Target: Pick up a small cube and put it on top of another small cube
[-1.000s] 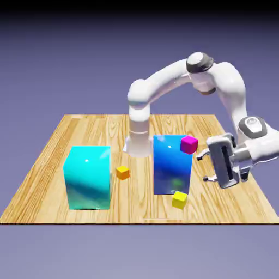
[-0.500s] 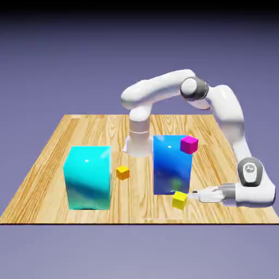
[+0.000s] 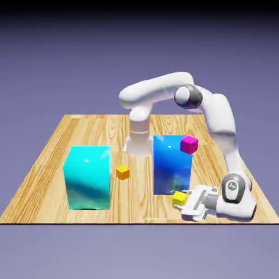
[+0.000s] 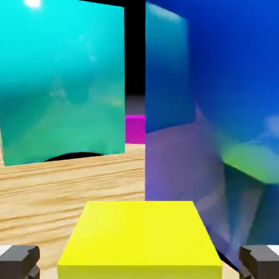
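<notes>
Yellow cube (image 4: 139, 234) at bottom centre of hand view; fingers (image 4: 20, 262) wide, gap on both sides.

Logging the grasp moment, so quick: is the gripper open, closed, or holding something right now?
Gripper: open, fingertips on either side of the yellow cube, gaps showing at both sides, not holding it.

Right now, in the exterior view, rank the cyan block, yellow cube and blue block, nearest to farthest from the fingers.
1. Yellow cube, right at the fingers.
2. Blue block, behind the yellow cube.
3. Cyan block, exterior view's left.
</notes>
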